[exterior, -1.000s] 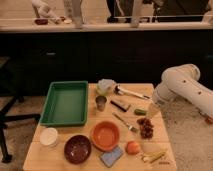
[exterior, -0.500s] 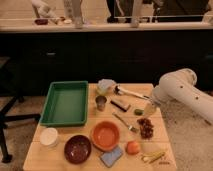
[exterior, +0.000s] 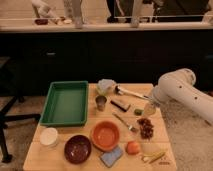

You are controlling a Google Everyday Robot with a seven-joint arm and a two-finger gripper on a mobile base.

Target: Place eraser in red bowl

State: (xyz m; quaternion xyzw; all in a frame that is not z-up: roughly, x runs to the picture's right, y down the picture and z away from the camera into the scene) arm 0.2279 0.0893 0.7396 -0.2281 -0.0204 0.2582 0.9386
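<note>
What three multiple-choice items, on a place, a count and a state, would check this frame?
1. The eraser lies: A in the red bowl; B on the table, right of the metal cup; C in the green tray.
2. Bowls on the table: A two; B one; C four.
3. The gripper is: A shut on the eraser; B inside the red bowl; C open, empty, over the table's right edge.
Answers: 1 B, it lies flat on bare wood beside the cup. 2 A, the red bowl and the maroon bowl only. 3 C, it holds nothing, and the eraser lies apart from it.
</note>
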